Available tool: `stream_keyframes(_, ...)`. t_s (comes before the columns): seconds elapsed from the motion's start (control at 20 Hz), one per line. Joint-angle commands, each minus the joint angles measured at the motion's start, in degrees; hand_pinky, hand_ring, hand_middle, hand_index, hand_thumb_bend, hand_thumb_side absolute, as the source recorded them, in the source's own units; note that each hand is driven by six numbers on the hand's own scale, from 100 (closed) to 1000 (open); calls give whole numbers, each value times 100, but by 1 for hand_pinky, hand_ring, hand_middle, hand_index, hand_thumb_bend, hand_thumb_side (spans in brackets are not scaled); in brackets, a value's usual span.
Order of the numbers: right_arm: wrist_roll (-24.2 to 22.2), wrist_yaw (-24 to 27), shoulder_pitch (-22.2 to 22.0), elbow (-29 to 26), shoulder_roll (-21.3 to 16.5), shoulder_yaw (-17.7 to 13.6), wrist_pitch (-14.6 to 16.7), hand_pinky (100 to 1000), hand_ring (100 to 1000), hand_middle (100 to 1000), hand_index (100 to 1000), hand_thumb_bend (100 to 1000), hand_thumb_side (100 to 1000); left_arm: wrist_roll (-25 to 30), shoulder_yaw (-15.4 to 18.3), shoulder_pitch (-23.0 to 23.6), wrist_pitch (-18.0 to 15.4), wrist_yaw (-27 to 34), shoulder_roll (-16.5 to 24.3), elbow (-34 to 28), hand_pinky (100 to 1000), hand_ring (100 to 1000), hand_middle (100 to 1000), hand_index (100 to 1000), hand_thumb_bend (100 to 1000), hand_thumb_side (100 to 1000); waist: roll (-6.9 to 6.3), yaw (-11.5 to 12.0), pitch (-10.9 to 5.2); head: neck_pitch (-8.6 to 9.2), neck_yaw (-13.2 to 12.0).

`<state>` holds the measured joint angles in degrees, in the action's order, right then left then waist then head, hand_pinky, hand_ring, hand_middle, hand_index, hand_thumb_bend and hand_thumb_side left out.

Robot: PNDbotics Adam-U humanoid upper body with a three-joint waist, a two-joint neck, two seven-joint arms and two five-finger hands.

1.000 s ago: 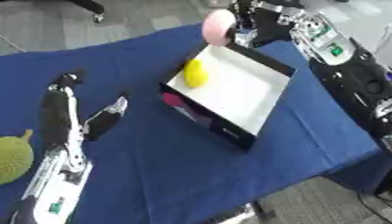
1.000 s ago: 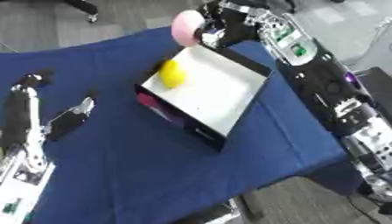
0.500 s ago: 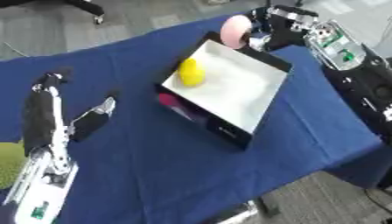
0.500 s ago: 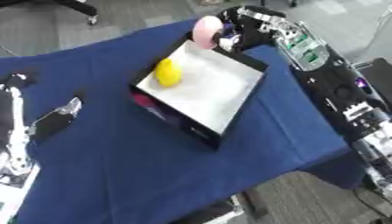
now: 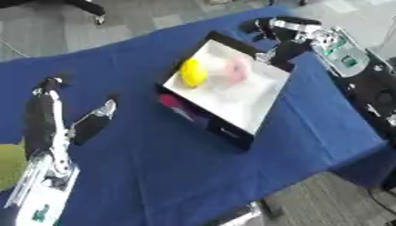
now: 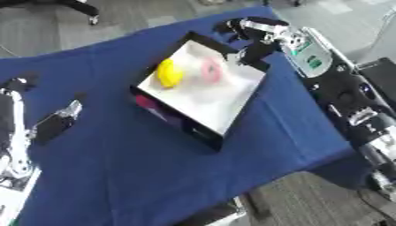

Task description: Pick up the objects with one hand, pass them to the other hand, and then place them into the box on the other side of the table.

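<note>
We look down on a table w/ a blue cloth (image 5: 154, 176), slightly tilted in view. A shallow box (image 5: 267, 108), white inside w/ dark walls, sits near the middle of the table. Inside it, near the far end, lie a yellow object (image 5: 192, 73) and just beside it a pink object (image 5: 236, 70), blurred, so we can't tell if it has fully settled or if the two touch. Our right hand (image 6: 246, 33) hangs over the box's far corner, fingers spread wide & holding nothing. Our left hand (image 5: 50, 110) rests low at the left, fingers straight & relaxed, thumb out to the side, also holding nothing. A green object (image 5: 9, 165) shows at the left edge, partly cut off, close to that left arm. We judge the step in hand as the release of the pink object into the box, w/ the green one likely next. To do it well: lift the right hand straight up & clear of the box wall before swinging back, so fingers don't clip the rim or nudge the box. For the green object, approx. centre the left hand over it before closing, & meet the right hand mid-table for the pass.
</note>
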<state>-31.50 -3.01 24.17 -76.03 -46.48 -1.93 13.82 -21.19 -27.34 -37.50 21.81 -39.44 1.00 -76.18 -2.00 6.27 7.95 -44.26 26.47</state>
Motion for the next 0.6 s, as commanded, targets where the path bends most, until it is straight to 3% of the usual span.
stream_keyframes(0.05,-115,-189,57,-1,-134,-57,264,982,1000,1000,1000,100,113,-32,51,-68,5,13,67,-78,778,759,658,824,596,530,-51,-21,-153,14,-46)
stream_keyframes(0.25,-97,-314,43,37,-144,-101,379,988,1000,1000,1000,100,137,-57,51,-56,6,24,72,-82,777,757,654,823,595,521,-53,-29,-143,14,-87)
stream_keyframes(0.4,-19,-278,44,23,-140,-125,338,988,1000,1000,1000,100,100,-99,56,-64,4,44,75,-92,777,759,656,826,599,523,-49,-22,-144,14,-91)
stream_keyframes(0.6,209,194,80,-148,-178,-233,158,998,1000,1000,1000,100,100,-109,85,-100,25,58,116,-179,774,754,649,817,602,499,-35,-2,-159,14,-195)
